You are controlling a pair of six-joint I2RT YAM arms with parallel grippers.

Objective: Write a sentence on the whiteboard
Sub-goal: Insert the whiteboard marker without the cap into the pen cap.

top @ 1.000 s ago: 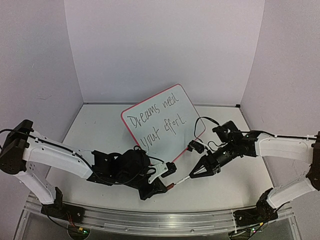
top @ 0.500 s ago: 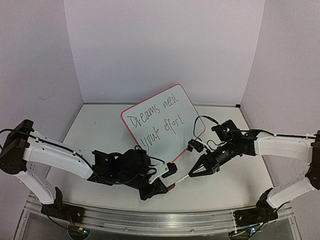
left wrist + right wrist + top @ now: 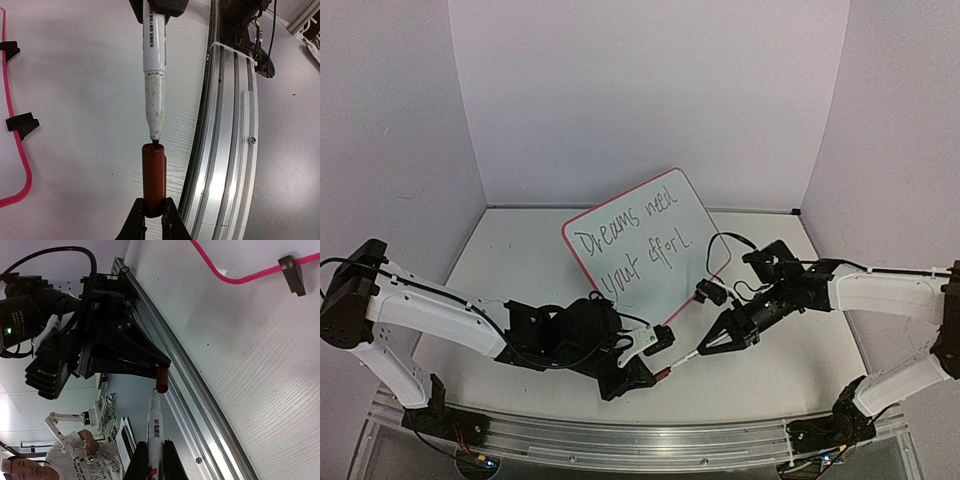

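Left claw (image 3: 154, 214) pinched on dark-red cylindrical plastic cap (image 3: 154, 175). Right claw (image 3: 155, 457) pinched on white marker barrel (image 3: 154, 55). The black tip meets the cap's mouth, just ahead of left claw. Pink-framed glossy white whiteboard (image 3: 695, 265), handwriting on it, sits just beyond both claws on white table (image 3: 510, 260).

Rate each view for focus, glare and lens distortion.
Top external: even, soft light with a lilac cast, no glare on the whiteboard, its writing readable. Left wrist: marker and red cap sharp, shadows faint, the metal rail looks bowed, likely wide-angle distortion. Right wrist: grain of the table crisp, the room beyond the rail softer.
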